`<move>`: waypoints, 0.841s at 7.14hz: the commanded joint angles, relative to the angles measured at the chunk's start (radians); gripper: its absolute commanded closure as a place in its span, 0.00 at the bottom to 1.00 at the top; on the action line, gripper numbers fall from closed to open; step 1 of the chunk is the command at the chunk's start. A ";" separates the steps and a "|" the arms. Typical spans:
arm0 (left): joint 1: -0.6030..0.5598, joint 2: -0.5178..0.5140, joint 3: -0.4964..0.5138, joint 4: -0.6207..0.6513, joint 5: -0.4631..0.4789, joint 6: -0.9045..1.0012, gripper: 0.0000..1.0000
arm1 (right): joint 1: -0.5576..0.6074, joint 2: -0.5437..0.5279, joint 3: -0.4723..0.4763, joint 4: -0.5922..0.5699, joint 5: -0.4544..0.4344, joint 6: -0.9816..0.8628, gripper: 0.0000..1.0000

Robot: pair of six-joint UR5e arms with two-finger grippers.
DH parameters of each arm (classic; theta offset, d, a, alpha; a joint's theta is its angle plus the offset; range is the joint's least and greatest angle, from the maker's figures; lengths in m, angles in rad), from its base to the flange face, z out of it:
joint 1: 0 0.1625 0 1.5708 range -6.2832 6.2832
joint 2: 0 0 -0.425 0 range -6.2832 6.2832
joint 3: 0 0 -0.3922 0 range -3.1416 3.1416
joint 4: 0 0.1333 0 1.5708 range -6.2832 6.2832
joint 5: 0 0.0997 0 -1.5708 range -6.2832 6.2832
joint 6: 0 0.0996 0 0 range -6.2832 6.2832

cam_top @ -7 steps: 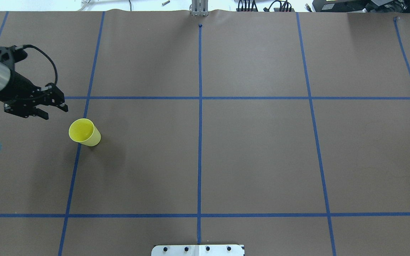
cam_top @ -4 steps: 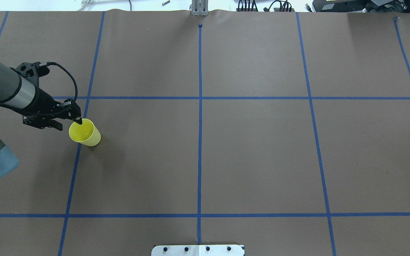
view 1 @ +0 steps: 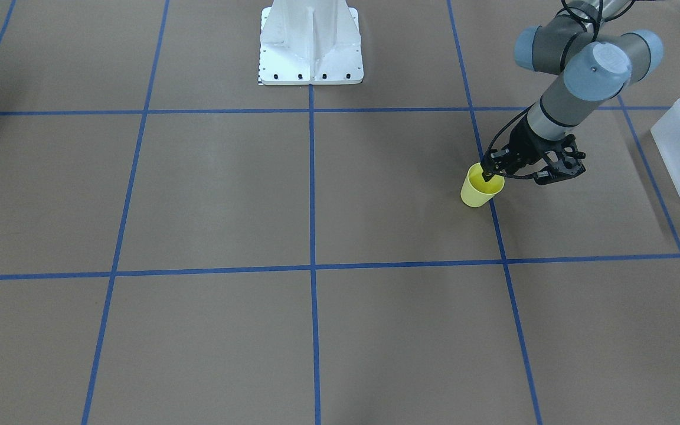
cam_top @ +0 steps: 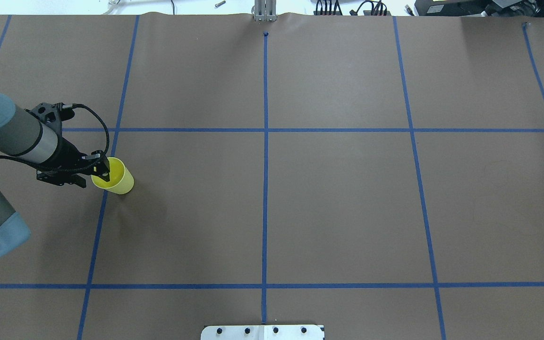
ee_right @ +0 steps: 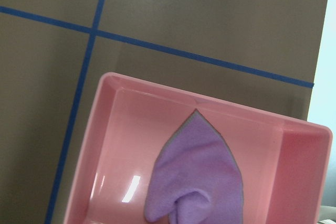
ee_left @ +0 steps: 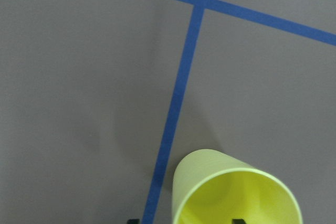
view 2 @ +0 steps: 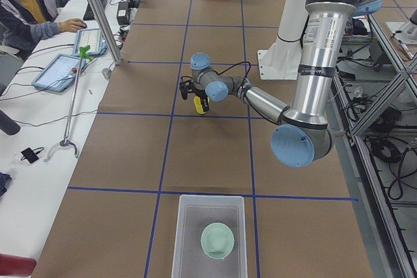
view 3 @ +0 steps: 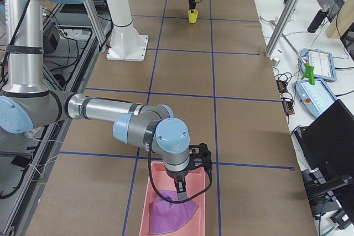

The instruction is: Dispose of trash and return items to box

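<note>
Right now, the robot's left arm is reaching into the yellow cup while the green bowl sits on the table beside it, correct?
Not quite. The left gripper does straddle the yellow cup rim, but the green bowl sits inside the translucent box, as the exterior left view shows.

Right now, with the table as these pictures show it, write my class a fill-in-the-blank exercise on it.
1. The left claw straddles the rim of the ____ cup.
2. The green bowl lies ____ the frosted box.
3. The pink tray holds a ____ cloth.
4. The cup stands ____ on the table.
Missing words: yellow, inside, purple, upright.
</note>
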 commanded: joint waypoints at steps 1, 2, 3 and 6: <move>0.004 0.001 0.002 0.001 -0.001 -0.007 0.90 | -0.092 0.004 0.156 -0.059 0.068 0.181 0.00; 0.004 -0.005 0.004 0.001 -0.005 -0.007 1.00 | -0.179 0.004 0.222 -0.052 0.109 0.364 0.00; 0.004 -0.007 0.002 -0.001 -0.014 -0.005 1.00 | -0.254 0.045 0.245 -0.047 0.126 0.501 0.00; -0.147 0.030 -0.046 0.002 -0.177 0.078 1.00 | -0.451 0.208 0.240 -0.044 0.111 0.779 0.00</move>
